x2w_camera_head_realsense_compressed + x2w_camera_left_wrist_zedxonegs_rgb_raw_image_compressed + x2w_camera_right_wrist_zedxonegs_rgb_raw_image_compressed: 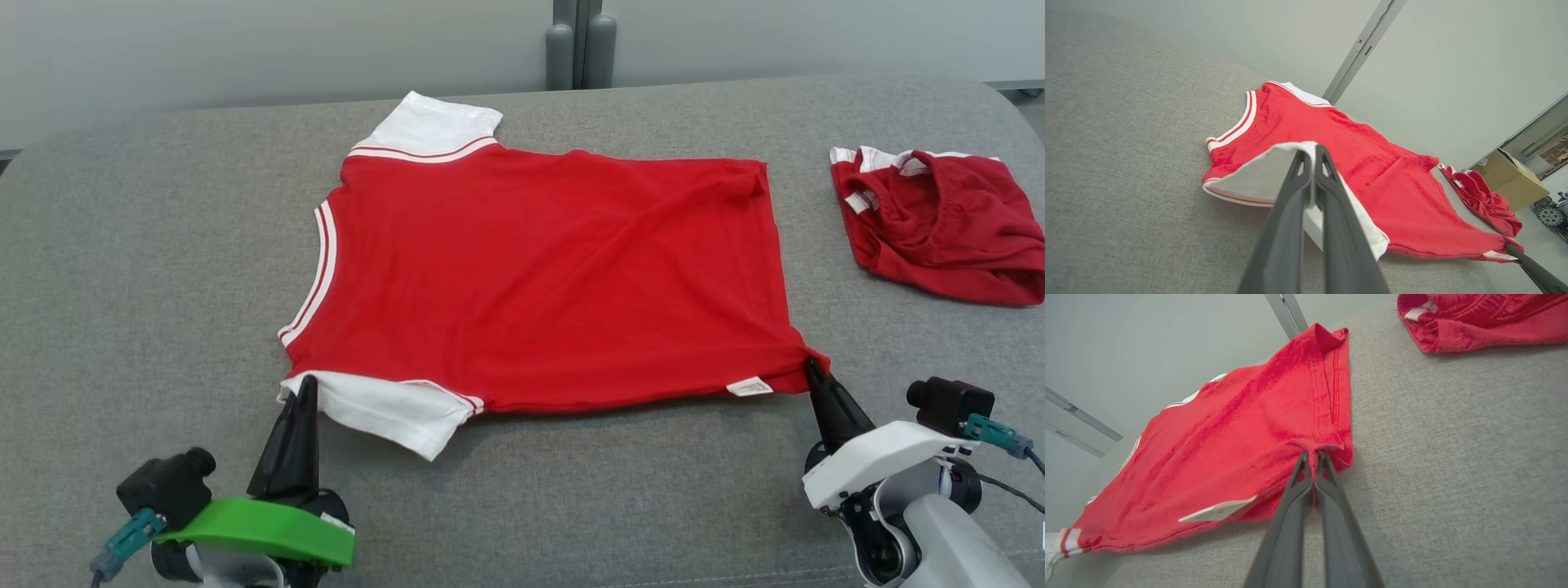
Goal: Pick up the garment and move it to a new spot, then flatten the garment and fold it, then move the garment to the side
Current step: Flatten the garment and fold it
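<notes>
Two pinches are set on the near edge of the shirt [539, 269], which lies spread almost flat across the middle of the grey cushion [122, 269], neck toward the robot's left and hem toward its right. The left gripper [308, 382] is pressed together on the edge of the near white sleeve [384, 408], and its wrist view shows the white cloth lifted a little off the cushion where the tips bite it. The right gripper [812, 367] is likewise closed, nipping the near hem corner [1339, 445], where the red cloth bunches into small creases just beside a white label [749, 386]. With the shirt laid out and both near corners caught, flattening looks about done and the fold looks to be the step in hand, though a last tug to smooth the cloth cannot be ruled out. The next move seems to call for both arms rising together and carrying the near edge over toward the far edge, level with each other so the cloth neither twists nor drags the body along the cushion. The far hem corner [751, 180] is slightly turned over and may want smoothing. A second red garment [939, 220] lies crumpled at the far right, well apart from the shirt, so the fold should not touch it.
</notes>
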